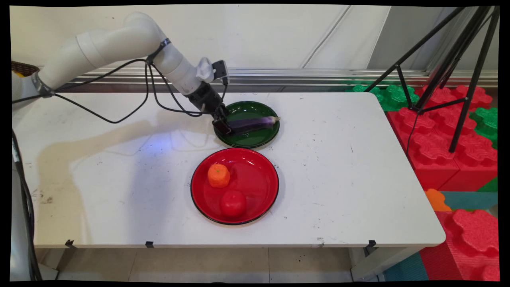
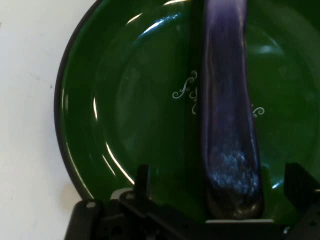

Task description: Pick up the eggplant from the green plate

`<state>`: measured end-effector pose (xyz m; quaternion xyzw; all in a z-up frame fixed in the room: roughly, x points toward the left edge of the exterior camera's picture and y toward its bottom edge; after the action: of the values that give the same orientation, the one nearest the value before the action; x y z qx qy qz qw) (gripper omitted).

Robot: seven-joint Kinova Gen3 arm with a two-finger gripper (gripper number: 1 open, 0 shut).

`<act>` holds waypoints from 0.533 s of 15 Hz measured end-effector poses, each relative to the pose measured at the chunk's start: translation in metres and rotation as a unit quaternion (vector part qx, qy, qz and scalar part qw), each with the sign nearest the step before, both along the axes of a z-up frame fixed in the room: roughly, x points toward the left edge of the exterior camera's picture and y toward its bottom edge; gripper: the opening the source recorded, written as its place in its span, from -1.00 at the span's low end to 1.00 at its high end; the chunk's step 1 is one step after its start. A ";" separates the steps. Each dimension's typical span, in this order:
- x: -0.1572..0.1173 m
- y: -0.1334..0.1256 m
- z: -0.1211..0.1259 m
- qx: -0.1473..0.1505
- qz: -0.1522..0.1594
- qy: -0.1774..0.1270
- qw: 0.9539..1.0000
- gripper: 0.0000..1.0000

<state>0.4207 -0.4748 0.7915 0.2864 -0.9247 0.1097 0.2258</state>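
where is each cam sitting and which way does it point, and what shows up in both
Main view: stands above the table's near side, looking down across the white table at the wall; the white arm enters from the upper left, its gripper at the eggplant on the green plate. A red plate lies nearer.
Hand view: sits on the hand, looking along the gripper at the green plate; the black linkage and spread fingers show at the bottom.
Shared: eggplant, green plate, gripper.
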 end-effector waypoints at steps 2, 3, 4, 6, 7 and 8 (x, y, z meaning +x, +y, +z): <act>-0.003 -0.002 -0.004 0.002 0.000 -0.003 1.000 1.00; -0.004 -0.004 -0.007 0.003 0.000 -0.004 1.000 1.00; -0.006 -0.005 -0.008 0.003 0.001 -0.005 1.000 1.00; -0.009 -0.009 -0.012 0.003 0.002 -0.005 1.000 -1.00; -0.011 -0.010 -0.012 0.003 0.002 -0.003 1.000 -1.00; -0.012 -0.011 -0.012 0.003 0.003 -0.002 1.000 -1.00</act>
<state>0.4085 -0.4859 0.7790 0.2900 -0.9246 0.1080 0.2223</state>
